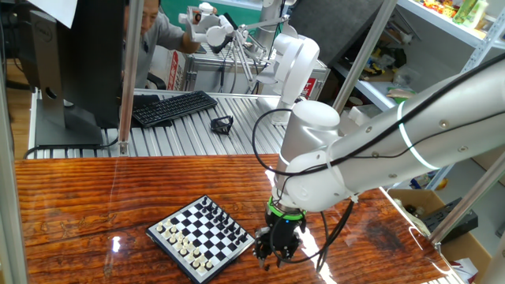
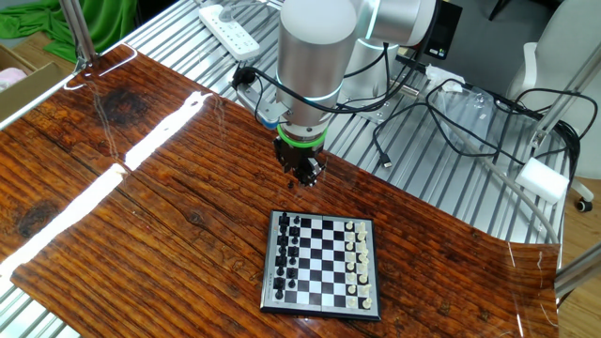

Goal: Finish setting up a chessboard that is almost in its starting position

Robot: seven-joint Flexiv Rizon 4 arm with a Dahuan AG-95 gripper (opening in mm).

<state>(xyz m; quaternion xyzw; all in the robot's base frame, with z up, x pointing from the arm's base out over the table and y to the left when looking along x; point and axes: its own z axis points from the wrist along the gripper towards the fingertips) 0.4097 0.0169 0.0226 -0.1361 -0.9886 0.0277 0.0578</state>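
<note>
The chessboard (image 1: pixel 203 238) is lying flat on the wooden table (image 1: pixel 95 197), toward the near edge in one fixed view and turned so that a corner is pointing at that camera. In the other fixed view it (image 2: pixel 322 262) is sitting near the middle of the glossy brown top, with the black pieces (image 2: pixel 287 250) standing in two rows along its left edge and the white pieces (image 2: pixel 357 263) lining the opposite edge. The middle squares are showing bare.

The gripper (image 1: pixel 272 251) is hanging just beside the board, off its rim and pointing straight down at the wood. From the other side it (image 2: pixel 302 176) is sitting a little beyond the board's far edge, apart from it and touching no piece. Its dark fingers are looking slightly parted, but they are too small and dark for the frames to show how wide the jaws are standing, or whether anything tiny is sitting between them; I cannot tell.

A green ring (image 2: pixel 300 141) is circling the wrist above the fingers, and the white arm (image 1: pixel 371 150) is reaching in from the right. Behind the table a black keyboard (image 1: pixel 173 108) is resting on a ribbed metal surface (image 1: pixel 197 134), next to a dark monitor (image 1: pixel 79 55). A white power strip (image 2: pixel 230 28) is lying on the metal surface in the other view.
</note>
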